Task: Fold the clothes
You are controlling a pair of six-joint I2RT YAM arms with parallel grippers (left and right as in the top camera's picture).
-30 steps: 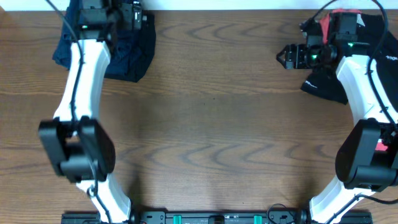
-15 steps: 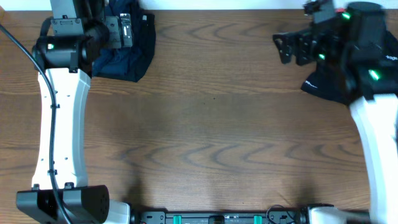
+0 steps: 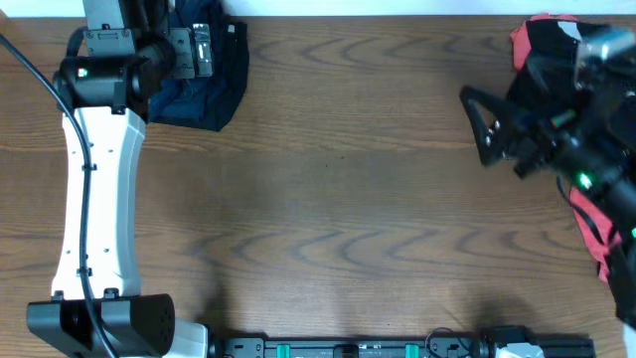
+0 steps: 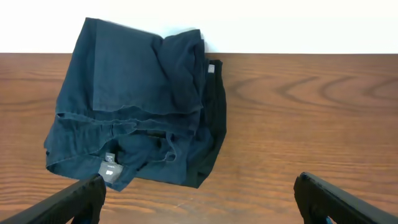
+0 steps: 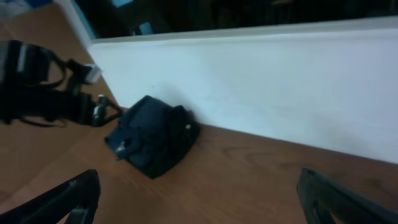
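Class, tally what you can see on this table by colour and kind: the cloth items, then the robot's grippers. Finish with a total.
Navy-blue clothes pile: 1 (the number of pieces in it cannot be told)
Black-and-coral shirt: 1
Grippers: 2, the left gripper and the right gripper, both open
Total: 4

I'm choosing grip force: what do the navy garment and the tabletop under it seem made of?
Navy garment: soft woven cloth, perhaps cotton, matte; it creases, slumps and shows stitched seams. Tabletop: wood or wood-look laminate, smooth, slight sheen; brown grain swirls show, but which is unclear.
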